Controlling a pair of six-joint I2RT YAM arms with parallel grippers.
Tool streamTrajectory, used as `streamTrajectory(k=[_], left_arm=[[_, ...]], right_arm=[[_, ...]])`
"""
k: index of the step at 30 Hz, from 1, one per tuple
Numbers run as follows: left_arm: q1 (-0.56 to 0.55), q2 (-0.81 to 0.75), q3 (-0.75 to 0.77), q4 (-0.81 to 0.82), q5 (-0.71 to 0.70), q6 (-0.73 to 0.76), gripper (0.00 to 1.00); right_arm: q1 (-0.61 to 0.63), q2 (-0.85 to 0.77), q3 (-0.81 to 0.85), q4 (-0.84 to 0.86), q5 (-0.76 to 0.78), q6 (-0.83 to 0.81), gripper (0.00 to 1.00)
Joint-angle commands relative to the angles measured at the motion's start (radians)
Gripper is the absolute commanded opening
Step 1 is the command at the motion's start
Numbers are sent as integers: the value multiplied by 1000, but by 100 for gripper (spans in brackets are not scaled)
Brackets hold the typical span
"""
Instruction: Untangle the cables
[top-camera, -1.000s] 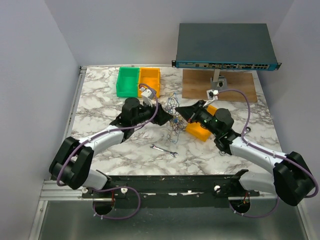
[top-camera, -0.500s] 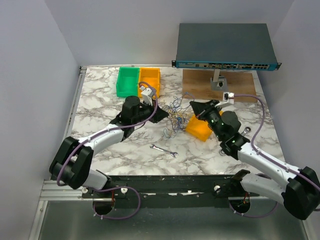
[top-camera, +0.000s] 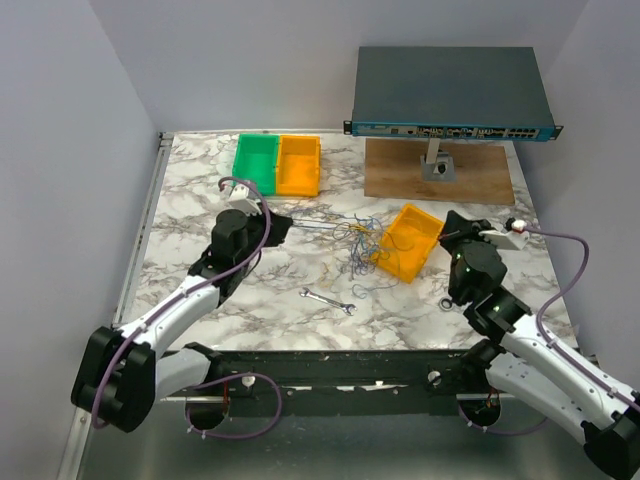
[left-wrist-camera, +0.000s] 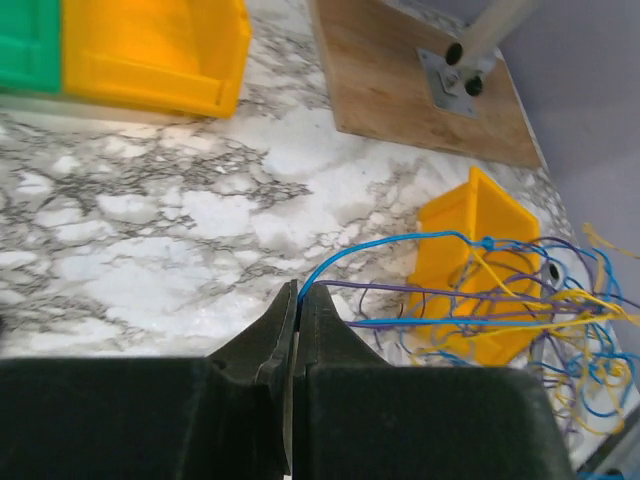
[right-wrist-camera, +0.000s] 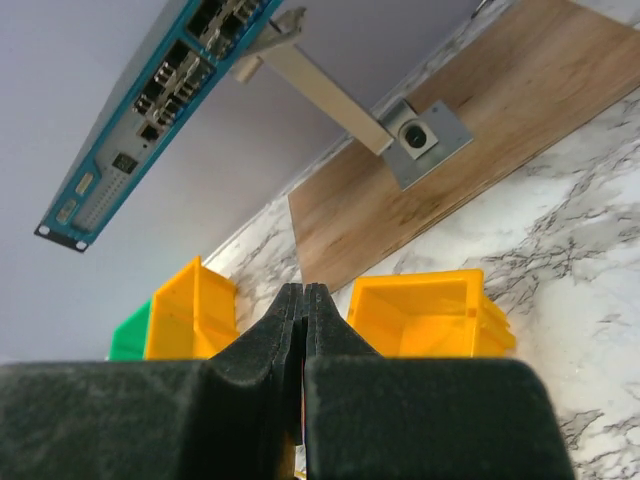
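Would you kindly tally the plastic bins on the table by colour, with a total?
Orange bins: 2 (back orange bin, nearer orange bin)
Green bin: 1
Total: 3

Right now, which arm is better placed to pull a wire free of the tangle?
Left. The left end effector is shut on wires running into the tangle. The right end effector is shut by the yellow bin, no wire visible in it.
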Motion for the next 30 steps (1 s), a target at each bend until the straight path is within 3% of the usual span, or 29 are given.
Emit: streamTrajectory(k=[1, 5, 8, 10, 13, 16, 18, 24, 30], left_arm=[[24, -77, -34, -133, -384, -35, 0], [25, -95, -36, -133, -387, -38, 0], [23, -88, -51, -7, -155, 51, 0], [6, -89, -88, 170, 43, 93, 0], [-40, -90, -101, 252, 122, 135, 0], [-51, -82, -82, 258, 184, 157, 0], [-53, -78, -89, 296, 226, 156, 0], [-56, -54, -67, 275, 233, 153, 0], [-54, -20, -10, 108, 82, 143, 0]], right_arm=[[-15, -47, 1, -50, 173, -69, 1], [-14, -25, 38, -53, 2, -144, 1], [-15, 6, 69, -21, -380, -287, 1], [-14, 38, 68, 48, -690, -368, 11], [-15, 92, 76, 101, -950, -361, 21], [-14, 143, 81, 107, -1021, -354, 57], [-14, 179, 79, 113, -1057, -361, 67], [-13, 332, 140, 28, -1085, -374, 70], [-12, 395, 184, -121, -875, -330, 88]])
